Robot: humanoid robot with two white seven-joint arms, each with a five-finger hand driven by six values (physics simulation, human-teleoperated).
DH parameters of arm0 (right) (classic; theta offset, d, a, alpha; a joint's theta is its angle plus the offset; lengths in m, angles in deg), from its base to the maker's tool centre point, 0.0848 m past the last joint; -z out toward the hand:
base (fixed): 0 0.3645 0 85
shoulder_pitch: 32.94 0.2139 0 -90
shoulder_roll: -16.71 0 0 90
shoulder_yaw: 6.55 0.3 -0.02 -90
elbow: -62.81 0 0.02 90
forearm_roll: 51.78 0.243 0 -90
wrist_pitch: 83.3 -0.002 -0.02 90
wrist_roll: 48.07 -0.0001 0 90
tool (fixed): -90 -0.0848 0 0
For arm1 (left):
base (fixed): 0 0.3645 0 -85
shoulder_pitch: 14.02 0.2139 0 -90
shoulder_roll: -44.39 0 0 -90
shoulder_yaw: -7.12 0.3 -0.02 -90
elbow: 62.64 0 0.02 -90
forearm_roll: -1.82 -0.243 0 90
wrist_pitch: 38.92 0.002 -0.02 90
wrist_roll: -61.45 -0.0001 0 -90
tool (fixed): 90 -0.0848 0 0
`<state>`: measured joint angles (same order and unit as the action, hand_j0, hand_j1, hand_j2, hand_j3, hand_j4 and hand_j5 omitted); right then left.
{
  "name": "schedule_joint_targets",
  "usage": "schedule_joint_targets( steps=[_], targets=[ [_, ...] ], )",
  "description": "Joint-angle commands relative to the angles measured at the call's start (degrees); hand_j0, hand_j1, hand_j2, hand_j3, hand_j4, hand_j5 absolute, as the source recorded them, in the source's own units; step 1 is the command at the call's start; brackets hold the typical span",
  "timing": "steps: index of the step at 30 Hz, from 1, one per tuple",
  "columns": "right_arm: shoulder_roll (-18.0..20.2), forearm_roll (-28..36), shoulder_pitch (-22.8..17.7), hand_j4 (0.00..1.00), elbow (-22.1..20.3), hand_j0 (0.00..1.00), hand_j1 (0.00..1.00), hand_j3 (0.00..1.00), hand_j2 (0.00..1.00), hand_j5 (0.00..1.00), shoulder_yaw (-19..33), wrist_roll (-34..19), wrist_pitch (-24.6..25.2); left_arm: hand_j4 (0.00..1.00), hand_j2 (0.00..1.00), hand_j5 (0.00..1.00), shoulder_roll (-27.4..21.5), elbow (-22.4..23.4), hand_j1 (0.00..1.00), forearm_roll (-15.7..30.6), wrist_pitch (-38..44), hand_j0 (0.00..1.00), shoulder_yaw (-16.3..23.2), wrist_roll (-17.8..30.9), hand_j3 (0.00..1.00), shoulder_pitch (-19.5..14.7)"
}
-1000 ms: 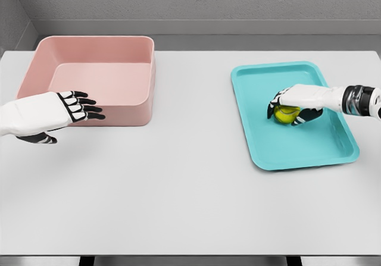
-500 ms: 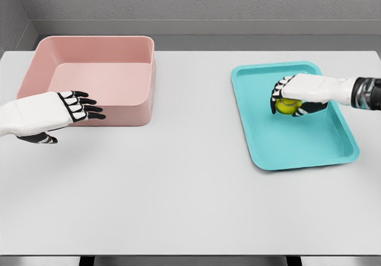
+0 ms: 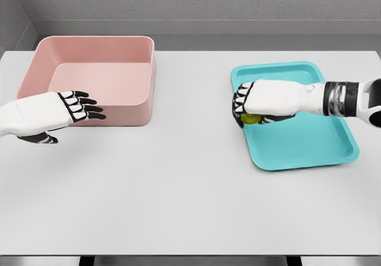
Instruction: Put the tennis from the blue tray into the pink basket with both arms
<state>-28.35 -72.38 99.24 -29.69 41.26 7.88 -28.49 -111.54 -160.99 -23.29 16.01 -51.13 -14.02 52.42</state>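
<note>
The left hand (image 3: 56,112) hangs just in front of the pink basket (image 3: 95,60), at its near left corner, fingers stretched out flat and pointing right, holding nothing. My reading is that it waits there as the receiving hand: the task asks for both arms, and this one is already next to the basket, so a handover somewhere between basket and tray looks likely.

The pink basket sits at the far left of the white table (image 3: 178,182), open side up and with nothing in it, so the ball can simply be dropped over its rim.

To the right of the basket, well apart from it across bare table, lies the blue tray (image 3: 309,150). The right hand (image 3: 257,102) is over the tray's left rim, on the side facing the basket, knuckles turned toward the basket. Its fingers are curled around the tennis ball (image 3: 250,119), of which only a yellow-green sliver shows beneath the palm. The ball is thus tucked under and inside this hand, right at the tray's left edge. Whether it clears the rim I cannot tell, but the grip looks firm enough for carrying toward the basket.
</note>
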Motion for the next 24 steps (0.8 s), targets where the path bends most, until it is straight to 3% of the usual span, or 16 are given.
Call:
schedule_joint_targets(
  steps=[1,8,15,24],
  targets=[
    [-2.1,0.1,0.0,0.38,-1.4,0.38,0.38,0.38,0.38,0.38,-0.3,-1.0,0.2,1.00,1.00,1.00,-0.1,0.0,1.00,0.3,0.1,1.00,0.0,0.0,1.00,0.0],
    [-7.1,-1.8,0.5,0.38,-2.9,0.38,0.38,0.38,0.38,0.38,-4.1,-1.0,0.2,1.00,1.00,1.00,-0.1,0.0,1.00,0.3,0.1,1.00,0.0,0.0,1.00,0.0],
    [-14.5,-6.6,0.7,0.38,-2.2,0.38,0.38,0.38,0.38,0.38,-7.6,-1.0,0.2,1.00,1.00,1.00,-0.1,0.0,1.00,0.3,0.1,1.00,0.0,0.0,1.00,0.0],
    [-18.8,-8.3,2.1,0.38,8.0,0.38,0.38,0.38,0.38,0.38,-9.6,-1.0,0.2,1.00,1.00,1.00,-0.1,0.0,1.00,0.3,0.1,1.00,0.0,0.0,1.00,0.0]
  ],
)
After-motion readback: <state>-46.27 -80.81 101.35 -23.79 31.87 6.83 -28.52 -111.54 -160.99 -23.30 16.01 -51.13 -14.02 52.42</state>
